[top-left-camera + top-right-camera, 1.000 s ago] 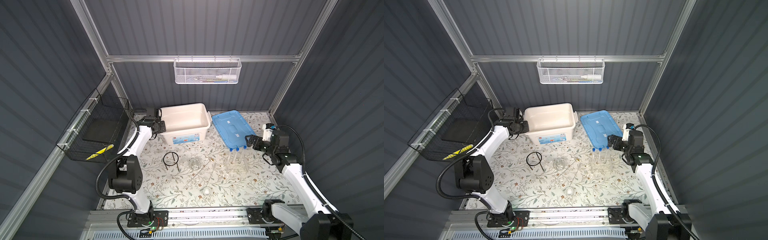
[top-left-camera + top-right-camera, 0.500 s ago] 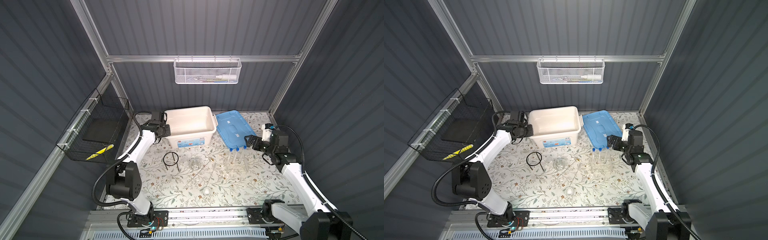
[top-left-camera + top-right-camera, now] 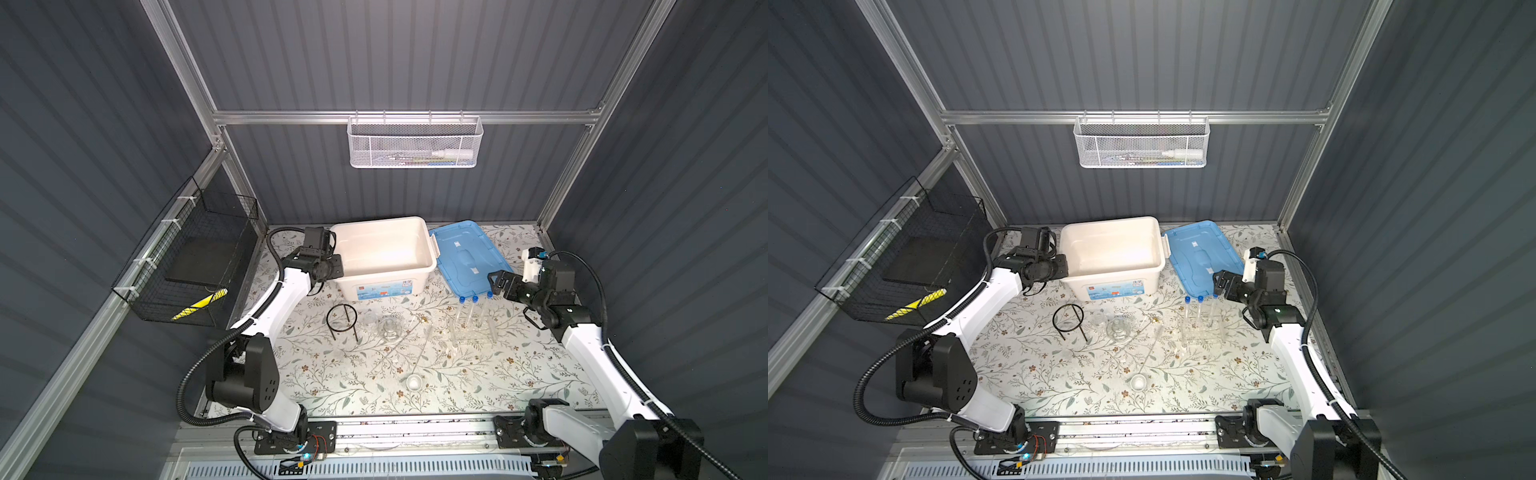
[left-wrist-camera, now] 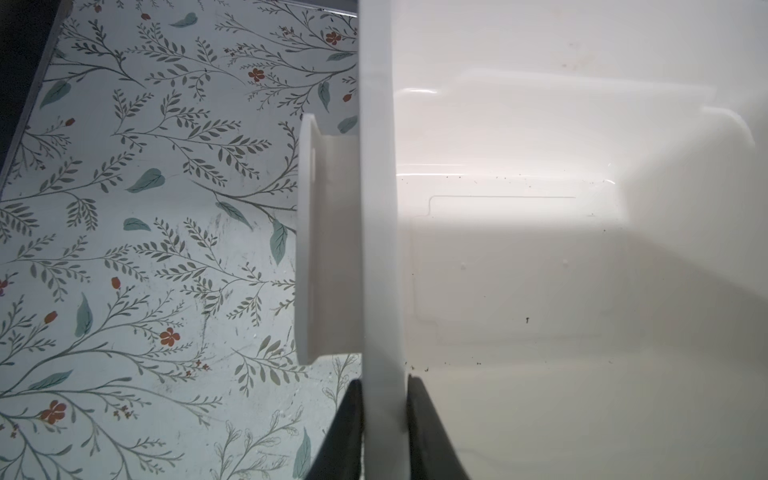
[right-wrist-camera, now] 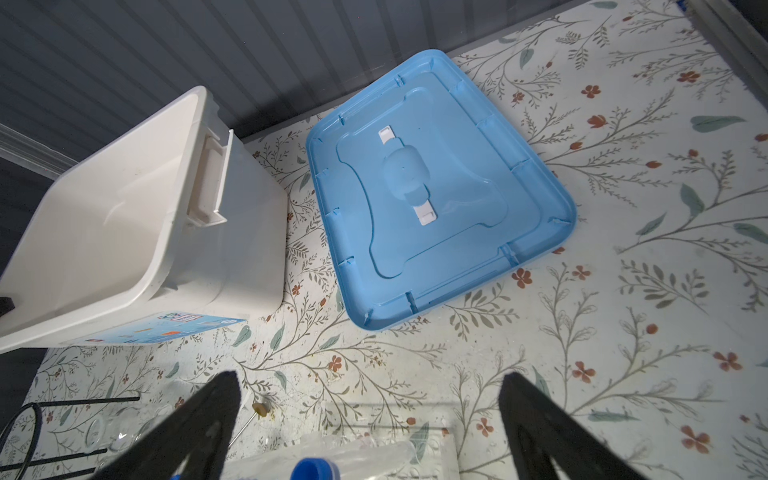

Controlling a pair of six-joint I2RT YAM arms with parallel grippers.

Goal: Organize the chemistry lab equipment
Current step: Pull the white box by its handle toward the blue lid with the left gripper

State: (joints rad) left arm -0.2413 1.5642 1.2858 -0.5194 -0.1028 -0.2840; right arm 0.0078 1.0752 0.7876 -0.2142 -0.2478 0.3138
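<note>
Hanging on the left wall, a black wire basket (image 3: 187, 266) marks the edge of the floral-papered table (image 3: 519, 365). Next to it the left gripper (image 3: 337, 266) clamps the left rim of the open white storage box (image 3: 365, 279). The left wrist view shows the jaws drawn narrow (image 4: 384, 395), one black finger (image 4: 349, 419) outside the wall and one inside.

In front of the box's left corner stands the black wire ring tripod (image 3: 327, 319). Just right of it is clear glassware that is hard to make out against the pattern. It appears to be a small beaker (image 3: 371, 319) and a flask (image 3: 389, 328), close together. A thin glass rod (image 3: 423, 347) lies slanted beyond them. The small white dish (image 3: 413, 381) sits nearer the front rail, at the near end of a slanted clear glass rod.

High on the back wall hangs a white mesh basket (image 3: 415, 143). The blue lid (image 3: 465, 257) lies flat, underside up, just right of the box. Three blue-capped test tubes (image 3: 475, 309) stand upright in the clear tube rack (image 3: 473, 334) near the lid's front edge.

At the right, the right gripper (image 3: 498, 284) hovers above the tubes, touching nothing. Its jaws are spread wide in the right wrist view (image 5: 370, 386), with a blue cap (image 5: 311, 467) showing between them.
</note>
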